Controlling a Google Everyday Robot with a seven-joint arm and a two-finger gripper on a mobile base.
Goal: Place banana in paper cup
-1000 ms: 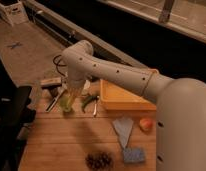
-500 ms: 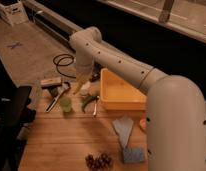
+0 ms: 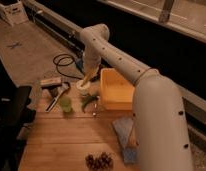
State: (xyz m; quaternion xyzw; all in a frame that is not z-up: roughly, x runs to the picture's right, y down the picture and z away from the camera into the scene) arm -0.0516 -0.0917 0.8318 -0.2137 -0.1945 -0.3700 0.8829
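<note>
The gripper [image 3: 91, 70] is hanging just above the paper cup [image 3: 83, 86], its fingers pinching the banana [image 3: 88, 77] — one slim, pale yellow piece, tilting with its lower tip at the cup's rim. Two cups are standing: the green cup [image 3: 66, 104] at 7 o'clock of the paper one — and one yellow bin [image 3: 116, 102] at 3 o'clock.

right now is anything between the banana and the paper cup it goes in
Nothing visible. The slim pale yellow banana is at the tool, right over the short off-white paper cup. The small green cup and curved green vegetable lie nearer the camera.
</note>
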